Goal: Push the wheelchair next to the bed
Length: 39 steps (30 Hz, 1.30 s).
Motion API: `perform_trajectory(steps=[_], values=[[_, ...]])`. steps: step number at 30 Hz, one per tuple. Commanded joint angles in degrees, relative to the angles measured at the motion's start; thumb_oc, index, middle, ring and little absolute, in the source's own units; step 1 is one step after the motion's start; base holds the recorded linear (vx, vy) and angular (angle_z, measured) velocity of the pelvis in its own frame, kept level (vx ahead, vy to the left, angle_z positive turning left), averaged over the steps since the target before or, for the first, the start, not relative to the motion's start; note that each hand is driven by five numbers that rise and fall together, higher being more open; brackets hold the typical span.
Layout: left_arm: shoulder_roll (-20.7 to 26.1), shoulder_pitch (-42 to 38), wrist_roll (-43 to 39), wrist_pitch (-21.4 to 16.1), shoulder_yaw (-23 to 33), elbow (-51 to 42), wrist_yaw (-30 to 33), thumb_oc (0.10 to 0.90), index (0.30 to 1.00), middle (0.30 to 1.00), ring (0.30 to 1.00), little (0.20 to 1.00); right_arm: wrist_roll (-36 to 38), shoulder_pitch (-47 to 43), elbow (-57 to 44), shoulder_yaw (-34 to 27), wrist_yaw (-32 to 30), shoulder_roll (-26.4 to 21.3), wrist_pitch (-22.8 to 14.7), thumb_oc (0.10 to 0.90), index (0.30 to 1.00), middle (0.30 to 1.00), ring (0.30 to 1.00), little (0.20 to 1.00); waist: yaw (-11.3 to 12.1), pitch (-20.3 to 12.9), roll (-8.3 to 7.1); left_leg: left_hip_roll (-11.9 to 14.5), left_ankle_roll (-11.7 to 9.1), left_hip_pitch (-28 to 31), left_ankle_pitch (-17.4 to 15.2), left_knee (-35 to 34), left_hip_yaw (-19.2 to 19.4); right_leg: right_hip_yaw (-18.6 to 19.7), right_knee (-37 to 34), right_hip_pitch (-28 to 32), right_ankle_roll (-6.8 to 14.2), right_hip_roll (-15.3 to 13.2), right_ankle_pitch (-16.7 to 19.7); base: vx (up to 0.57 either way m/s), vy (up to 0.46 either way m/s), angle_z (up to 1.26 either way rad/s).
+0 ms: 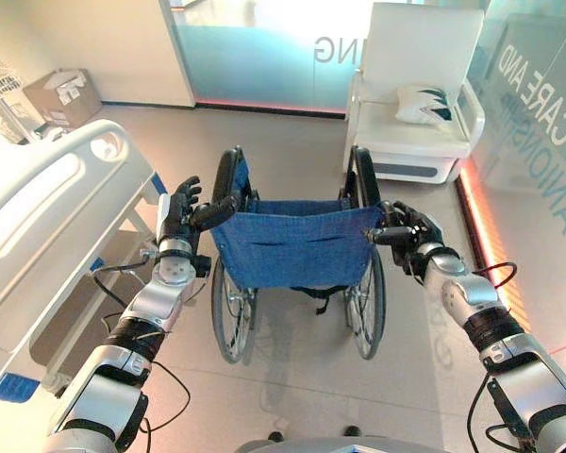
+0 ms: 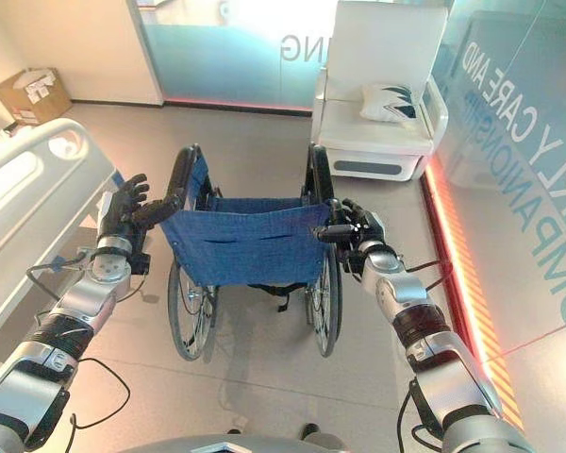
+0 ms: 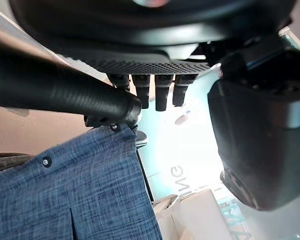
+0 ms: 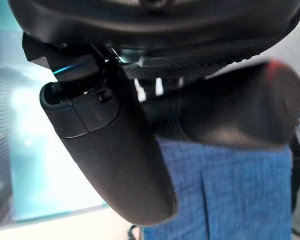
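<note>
Two hands were at the wheelchair [image 1: 297,247], one at each push handle behind its blue fabric backrest [image 1: 295,243]. The left hand [image 1: 177,215] stood against the left handle [image 1: 213,213] with its fingers straight and pointing up, not wrapped round the grip; in the left wrist view the black handle [image 3: 60,92] lay across the palm with the fingertips [image 3: 142,92] extended past it. The right hand [image 1: 410,229] was open at the right handle [image 1: 385,235], its fingers not closed round it; in the right wrist view the thumb [image 4: 110,150] lay over the dark grip [image 4: 230,112]. The wheelchair stood on the floor [image 1: 292,151] directly in front of the robot, facing away from it, both large wheels down. The bed [image 1: 47,226] stood to the robot's left, its white end board near the left wheel [image 1: 228,316] but apart from it. A white armchair [image 1: 417,94] with a cushion [image 1: 423,104] stood beyond the wheelchair to the right, against a glass wall. A cardboard box [image 1: 64,94] sat on the floor at far left.
</note>
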Motion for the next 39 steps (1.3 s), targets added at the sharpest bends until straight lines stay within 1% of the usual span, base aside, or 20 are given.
perform_trajectory(steps=[1, 8, 11, 12, 15, 18, 20, 21, 26, 28, 31, 33, 39], values=[[1.6, -13.2, -0.9, -6.0, 0.1, -0.3, 0.9, 0.800, 0.900, 0.900, 0.900, 0.900, 3.7, -9.0, 0.8, 1.0, 0.0, 0.2, -3.7, 0.800, 0.900, 0.900, 0.900, 0.900, 1.1, -3.3, -1.39, -3.8, -0.4, -0.9, -3.5, 0.2, 2.6, -1.1, 1.8, 1.5, 0.9, 0.3, -3.2, 0.00, 0.000, 0.00], [3.9, -11.9, -6.7, -3.3, 3.4, -5.8, -1.5, 0.800, 0.900, 0.900, 0.900, 0.900, 5.5, -7.4, -1.8, -0.2, 0.8, -0.4, -2.3, 0.800, 0.900, 0.900, 0.900, 0.900, 1.6, -3.3, -1.22, -4.0, -0.5, -0.9, -3.4, 0.2, 2.0, -1.5, 1.8, 1.7, 1.0, 0.2, -3.2, 0.00, -0.005, 0.05], [5.0, -11.6, -6.4, -1.6, 4.5, -8.3, -1.5, 0.800, 0.900, 0.900, 0.900, 0.900, 5.3, -6.7, -2.5, -0.5, 0.7, -0.4, -2.1, 0.800, 0.900, 0.900, 0.900, 0.900, 1.8, -3.2, -1.07, -4.0, -0.5, -1.0, -3.4, 0.2, 1.9, -1.8, 1.8, 1.7, 1.0, 0.1, -3.3, -0.02, -0.006, 0.08], [5.9, -11.8, -6.5, -0.5, 4.9, -9.4, -1.5, 0.800, 0.900, 0.900, 0.900, 0.900, 5.3, -6.3, -2.9, -0.5, 0.3, -0.6, -2.1, 0.800, 0.900, 0.900, 0.900, 0.900, 1.9, -3.2, -0.96, -4.0, -0.5, -1.0, -3.3, 0.2, 1.8, -1.9, 1.8, 1.7, 1.0, 0.1, -3.3, -0.03, -0.003, 0.03], [7.2, -12.0, -5.9, 0.9, 5.3, -10.1, -2.2, 0.800, 0.900, 0.900, 0.900, 0.900, 5.4, -6.2, -3.2, -0.8, 0.1, -1.1, -1.9, 0.800, 0.900, 0.900, 0.900, 0.900, 2.0, -3.1, -0.79, -4.0, -0.5, -1.2, -3.3, 0.2, 1.7, -1.9, 1.8, 1.7, 1.0, 0.0, -3.4, -0.04, 0.001, 0.01], [8.3, -12.3, -5.8, 2.4, 5.2, -10.2, -3.5, 0.800, 0.900, 0.900, 0.900, 0.900, 5.6, -6.1, -3.1, -1.1, 0.1, -1.5, -1.9, 0.800, 0.900, 0.900, 0.900, 0.900, 2.1, -3.1, -0.63, -4.0, -0.5, -1.2, -3.4, 0.2, 1.5, -2.0, 1.6, 1.7, 1.1, 0.0, -3.4, -0.02, -0.001, 0.01], [9.4, -12.2, -5.9, 3.7, 4.8, -10.5, -5.7, 0.800, 0.900, 0.900, 0.900, 0.900, 5.8, -5.5, -3.6, -1.4, 0.4, -2.1, -1.7, 0.800, 0.900, 0.900, 0.900, 0.900, 2.1, -3.1, -0.52, -4.1, -0.5, -1.3, -3.4, 0.2, 1.5, -2.1, 1.4, 1.8, 1.1, 0.0, -3.4, -0.04, -0.007, 0.01], [9.4, -12.2, -5.9, 3.7, 4.8, -10.5, -5.7, 0.800, 0.900, 0.900, 0.900, 0.900, 5.8, -5.5, -3.6, -1.4, 0.4, -2.1, -1.7, 0.800, 0.900, 0.900, 0.900, 0.900, 2.1, -3.1, -0.52, -4.1, -0.5, -1.3, -3.4, 0.2, 1.5, -2.1, 1.4, 1.8, 1.1, 0.0, -3.4, -0.03, -0.007, 0.01], [10.9, -10.5, -5.7, 6.7, 5.1, -12.3, -9.3, 0.800, 0.900, 0.900, 0.900, 0.900, 5.1, -3.9, -5.1, -2.0, 1.4, -3.0, -1.8, 0.800, 0.900, 0.900, 0.900, 0.900, 2.3, -3.0, -0.36, -4.1, -0.5, -1.3, -3.4, 0.2, 1.5, -2.2, 1.3, 1.8, 1.3, 0.0, -3.3, -0.02, -0.005, 0.00], [11.6, -9.5, -4.8, 8.9, 5.3, -12.4, -11.1, 0.800, 0.900, 0.900, 0.900, 0.900, 4.4, -3.1, -6.2, -2.2, 1.5, -3.4, -2.0, 0.800, 0.900, 0.900, 0.900, 0.900, 2.2, -2.9, -0.26, -4.1, -0.5, -1.2, -3.3, 0.2, 1.5, -2.1, 1.2, 1.9, 1.3, 0.0, -3.2, -0.03, -0.007, 0.00], [12.1, -9.3, -4.5, 10.2, 5.1, -11.6, -12.2, 0.800, 0.900, 0.900, 0.900, 0.900, 3.5, -3.0, -6.3, -2.1, 1.7, -3.7, -2.3, 0.800, 0.900, 0.900, 0.900, 0.900, 2.2, -2.9, -0.16, -4.0, -0.5, -1.2, -3.3, 0.2, 1.6, -2.1, 1.2, 1.9, 1.4, 0.0, -3.2, 0.00, 0.000, 0.00], [12.7, -9.6, -3.8, 11.0, 4.2, -9.3, -12.7, 0.800, 0.900, 0.900, 0.900, 0.900, 3.7, -3.4, -6.4, -1.6, 1.4, -4.2, -2.1, 0.800, 0.900, 0.900, 0.900, 0.900, 2.0, -2.8, -0.06, -4.0, -0.5, -1.2, -3.2, 0.2, 1.8, -2.0, 1.2, 1.8, 1.4, 0.0, -3.1, 0.00, 0.000, 0.00], [12.6, -9.9, -2.4, 11.4, 3.0, -6.3, -13.7, 0.800, 0.900, 0.900, 0.900, 0.900, 4.2, -3.2, -6.3, -1.0, 1.2, -4.2, -2.2, 0.800, 0.900, 0.900, 0.900, 0.900, 1.7, -2.7, -0.04, -4.0, -0.5, -1.2, -3.1, 0.2, 2.1, -1.9, 1.2, 1.7, 1.5, 0.1, -3.0, 0.00, 0.000, 0.00]])
